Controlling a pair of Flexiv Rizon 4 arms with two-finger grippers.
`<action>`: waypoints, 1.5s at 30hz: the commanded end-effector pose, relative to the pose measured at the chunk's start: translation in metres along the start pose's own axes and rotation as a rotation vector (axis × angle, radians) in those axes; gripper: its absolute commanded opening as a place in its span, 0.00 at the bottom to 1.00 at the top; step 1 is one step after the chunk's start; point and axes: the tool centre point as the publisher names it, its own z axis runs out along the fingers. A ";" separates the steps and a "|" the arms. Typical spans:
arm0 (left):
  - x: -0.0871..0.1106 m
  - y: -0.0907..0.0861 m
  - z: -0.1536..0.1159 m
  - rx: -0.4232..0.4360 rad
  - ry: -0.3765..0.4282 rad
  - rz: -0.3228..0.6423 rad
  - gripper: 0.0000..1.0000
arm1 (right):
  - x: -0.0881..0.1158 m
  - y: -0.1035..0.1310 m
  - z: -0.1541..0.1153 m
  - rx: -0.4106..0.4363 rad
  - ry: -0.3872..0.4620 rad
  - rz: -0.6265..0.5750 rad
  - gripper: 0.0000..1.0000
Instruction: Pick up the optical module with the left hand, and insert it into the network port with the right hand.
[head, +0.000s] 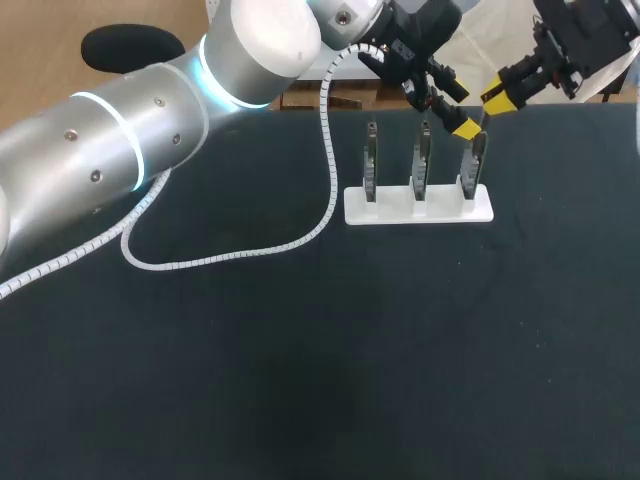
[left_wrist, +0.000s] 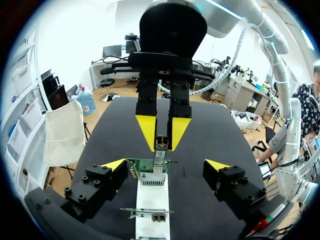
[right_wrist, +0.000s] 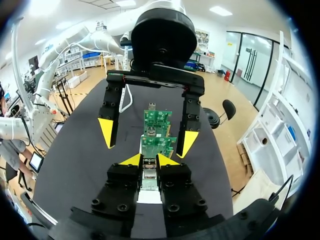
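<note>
The optical module (right_wrist: 148, 173), a small metal plug, sits between the yellow tips of my right gripper (right_wrist: 148, 161), which is shut on it. In the left wrist view that right gripper (left_wrist: 162, 134) holds the module (left_wrist: 161, 144) right at the port on the edge of the farthest green network card (left_wrist: 148, 171). My left gripper (left_wrist: 165, 165) stands open, its fingers either side of that card and touching nothing. In the head view both grippers meet over the rightmost card (head: 478, 165): the left gripper (head: 455, 118) from the left and the right gripper (head: 497, 96) from the upper right.
A white stand (head: 420, 205) at the far middle of the black table holds three upright cards in a row. The left arm's white coiled cable (head: 325, 190) hangs down and loops over the table to the stand's left.
</note>
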 end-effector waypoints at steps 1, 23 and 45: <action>0.000 -0.001 0.000 -0.002 0.003 -0.001 1.00 | 0.002 0.000 0.001 -0.003 0.002 0.003 0.00; 0.000 -0.001 0.000 -0.002 0.003 -0.001 1.00 | 0.001 0.003 -0.002 0.009 -0.020 0.019 1.00; 0.000 -0.001 0.000 -0.002 0.003 -0.001 1.00 | 0.006 0.006 -0.028 0.009 -0.149 0.092 1.00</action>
